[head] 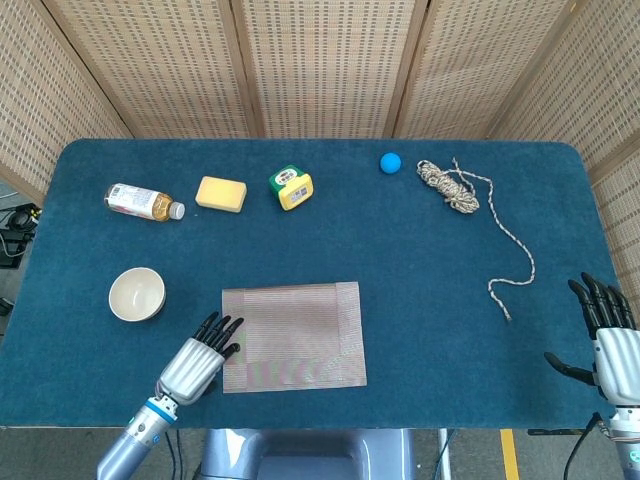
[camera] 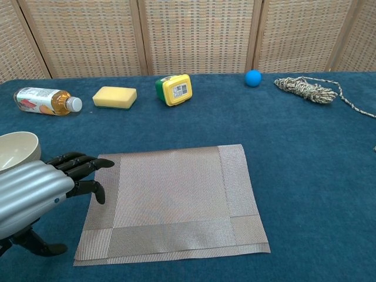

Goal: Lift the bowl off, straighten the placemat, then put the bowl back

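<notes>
Bowl and mat sat apart in the head view: the small round cream bowl (head: 136, 294) rested on the dark blue felt surface (head: 400, 260) at centre left of the frame, well clear of the grey woven rectangular placemat (head: 294, 337) in the lower middle. The left robot hand (head: 199, 358) lay at the mat's lower left corner, its dark fingers (head: 220, 330) spread and reaching onto the mat's left edge, holding nothing. The right robot hand (head: 608, 340) waited at the lower right edge of the frame, fingers spread and empty.

Seen from the chest view, the cream bowl (camera: 16, 154) sat at the left edge of the frame, just behind the left robot hand (camera: 41, 188), whose fingertips (camera: 94, 163) hovered at the placemat's (camera: 176, 200) left border; whether they pressed on it could not be told. The mat lay slightly skewed, its near edge showing a doubled layer.

The likely trouble, in my judgement, was the mat bunching or folding rather than sliding, since the felt surface would grip the weave under a one-sided push. A backward sweep of the forearm could also knock the bowl close behind it.
</notes>
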You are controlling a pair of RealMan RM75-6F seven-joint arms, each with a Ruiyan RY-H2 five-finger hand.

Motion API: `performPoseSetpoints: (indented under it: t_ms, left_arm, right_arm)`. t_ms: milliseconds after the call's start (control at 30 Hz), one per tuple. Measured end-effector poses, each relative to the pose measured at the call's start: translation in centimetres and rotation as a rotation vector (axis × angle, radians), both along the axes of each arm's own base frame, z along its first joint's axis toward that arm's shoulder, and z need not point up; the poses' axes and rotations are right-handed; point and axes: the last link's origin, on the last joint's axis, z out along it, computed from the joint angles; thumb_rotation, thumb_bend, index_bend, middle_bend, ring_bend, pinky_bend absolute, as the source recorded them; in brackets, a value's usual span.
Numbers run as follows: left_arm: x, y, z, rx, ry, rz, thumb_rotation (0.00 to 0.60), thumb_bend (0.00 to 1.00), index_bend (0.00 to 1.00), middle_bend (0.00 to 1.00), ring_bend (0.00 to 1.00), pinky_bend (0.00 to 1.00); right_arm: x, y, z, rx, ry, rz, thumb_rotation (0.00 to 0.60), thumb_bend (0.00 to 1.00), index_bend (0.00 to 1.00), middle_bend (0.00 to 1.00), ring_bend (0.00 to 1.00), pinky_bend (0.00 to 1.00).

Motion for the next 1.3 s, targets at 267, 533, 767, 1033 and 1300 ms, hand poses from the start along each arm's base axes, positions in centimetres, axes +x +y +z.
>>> performPoseSetpoints:
  t_ms: [267,533,767,1033,1300]
  left_arm:
    - [-0.1,-0.3,-0.2,-0.016,0.008,0.0,0.6,0.09,0.31,0.0,0.0,0.0]
    - [0.0,-0.2,-0.8,-0.021,0.01,-0.005,0.6,0.09,0.31,0.0,0.0,0.0]
    - [0.2,-0.3,-1.5,-0.037,0.013,-0.006,0.6,0.09,0.32,0.0,0.0,0.0]
    - [0.3,-0.4,-2.0,-0.042,0.016,-0.008,0.6,0.13,0.33,0.0,0.0,0.0]
    - [0.6,-0.5,-2.4,-0.045,0.002,-0.013,0.6,0.23,0.34,0.0,0.0,0.0]
  right_arm:
    - [0.0,0.0,0.0,-0.001,-0.002,-0.001,0.6,0.1,0.02,0.0,0.0,0.0]
    - [0.0,0.0,0.0,0.0,-0.002,-0.002,0.6,0.1,0.02,0.0,0.0,0.0]
    - [0.0,0.0,0.1,-0.001,-0.004,-0.002,0.6,0.1,0.02,0.0,0.0,0.0]
    - [0.0,0.0,0.2,-0.003,-0.01,-0.001,0.6,0.1,0.02,0.0,0.0,0.0]
    - [0.0,0.1,0.2,-0.003,-0.012,0.001,0.6,0.1,0.02,0.0,0.0,0.0]
